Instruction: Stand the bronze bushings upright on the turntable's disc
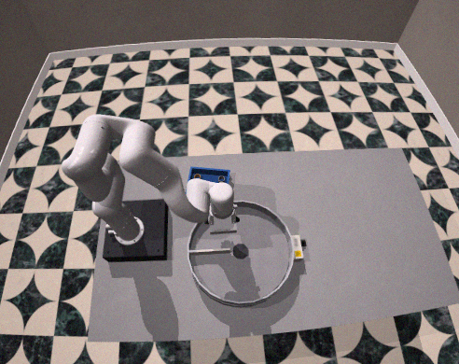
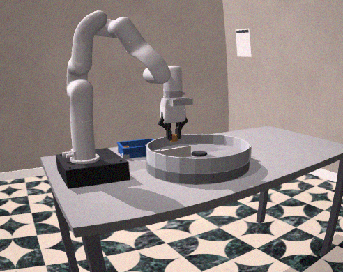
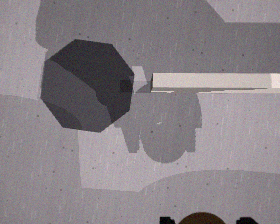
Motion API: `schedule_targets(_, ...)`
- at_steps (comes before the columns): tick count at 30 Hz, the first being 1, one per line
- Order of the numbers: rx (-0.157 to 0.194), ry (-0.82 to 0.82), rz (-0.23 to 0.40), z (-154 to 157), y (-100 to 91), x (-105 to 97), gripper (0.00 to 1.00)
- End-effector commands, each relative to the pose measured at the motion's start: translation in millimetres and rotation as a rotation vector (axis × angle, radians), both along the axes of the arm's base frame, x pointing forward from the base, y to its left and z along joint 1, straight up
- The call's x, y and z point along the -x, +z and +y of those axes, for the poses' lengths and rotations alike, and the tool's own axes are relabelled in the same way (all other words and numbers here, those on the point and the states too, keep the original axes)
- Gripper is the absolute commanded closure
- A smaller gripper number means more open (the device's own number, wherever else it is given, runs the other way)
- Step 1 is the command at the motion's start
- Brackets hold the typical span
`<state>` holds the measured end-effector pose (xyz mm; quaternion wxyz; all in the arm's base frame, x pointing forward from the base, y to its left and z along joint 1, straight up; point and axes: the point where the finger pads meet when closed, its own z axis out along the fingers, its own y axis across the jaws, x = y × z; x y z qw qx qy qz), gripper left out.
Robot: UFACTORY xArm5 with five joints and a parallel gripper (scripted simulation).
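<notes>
My gripper [image 2: 173, 135] [image 3: 205, 220] is shut on a bronze bushing [image 2: 175, 137] [image 3: 203, 217]. It holds the bushing just above the back part of the turntable's grey disc [image 1: 262, 266] [image 2: 222, 150] [image 3: 241, 150], inside the raised rim [image 2: 185, 164]. The dark hub [image 1: 240, 250] [image 2: 199, 153] [image 3: 88, 85] sits at the disc's middle, in front of the gripper. A pale bar [image 1: 210, 251] [image 2: 171, 149] [image 3: 216, 81] runs from the hub to the rim. The blue crate [image 1: 209, 172] [image 2: 134, 148] stands behind the turntable; the bushings in it are too small to tell apart.
The arm's black base [image 1: 150, 233] [image 2: 95, 171] stands left of the turntable. A small white box with a yellow label [image 1: 297, 247] sits against the turntable's right side. The grey table [image 1: 369, 224] [image 2: 290, 146] stretches to the right.
</notes>
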<state>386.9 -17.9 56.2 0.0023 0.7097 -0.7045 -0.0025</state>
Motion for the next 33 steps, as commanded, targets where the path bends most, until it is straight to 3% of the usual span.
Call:
schedule_targets(1, 0.0, 0.0, -0.004, 0, 0.9, -1, 1.0)
schedule_targets(17, 0.0, 0.0, -0.004, 0, -7.7, -1, 1.0)
schedule_targets(33, 0.0, 0.0, -0.004, 0, -33.2, -1, 1.0)
